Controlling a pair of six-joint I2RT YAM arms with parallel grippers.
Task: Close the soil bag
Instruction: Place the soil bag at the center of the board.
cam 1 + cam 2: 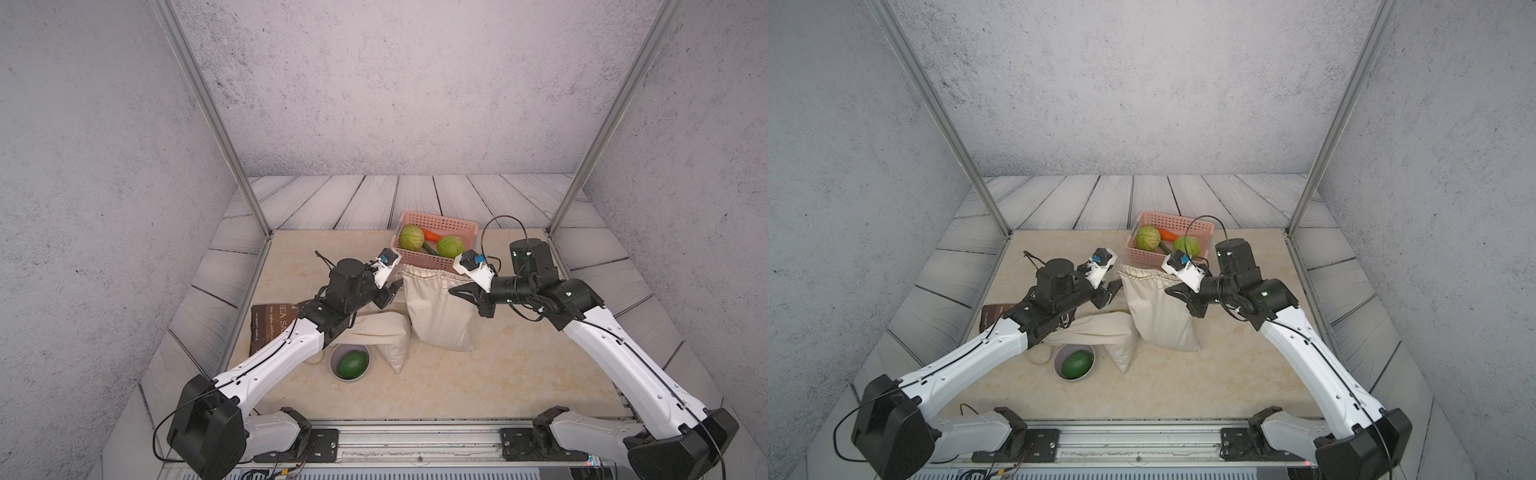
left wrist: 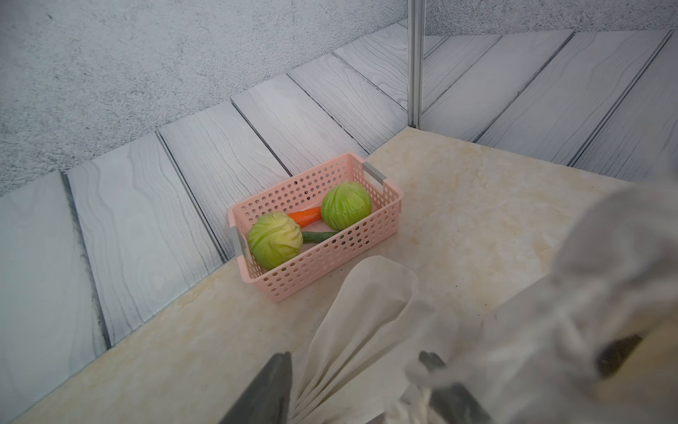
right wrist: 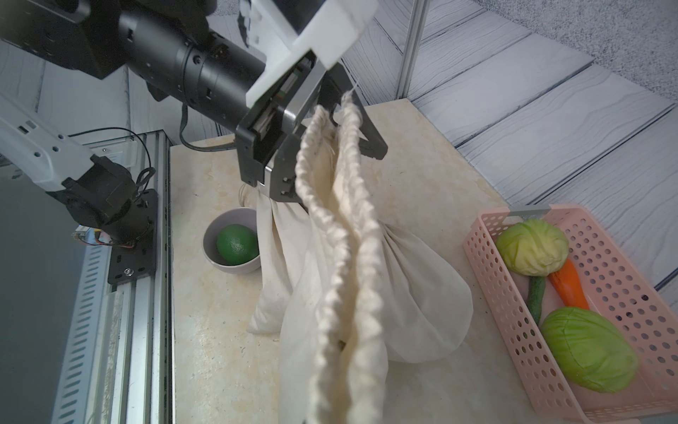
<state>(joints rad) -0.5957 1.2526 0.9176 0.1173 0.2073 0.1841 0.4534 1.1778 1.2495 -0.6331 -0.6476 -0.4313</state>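
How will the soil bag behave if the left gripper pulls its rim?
Probably floppy: the gathered rim of the soil bag crumples and sags by the left gripper. Likely bottom-heavy: its bulging base sits on the table, so it may resist sliding.

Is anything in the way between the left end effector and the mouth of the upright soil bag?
Nothing visible. The left end effector is at the mouth of the soil bag, jaws apart with gathered cloth between them. The pink basket sits behind the bag.
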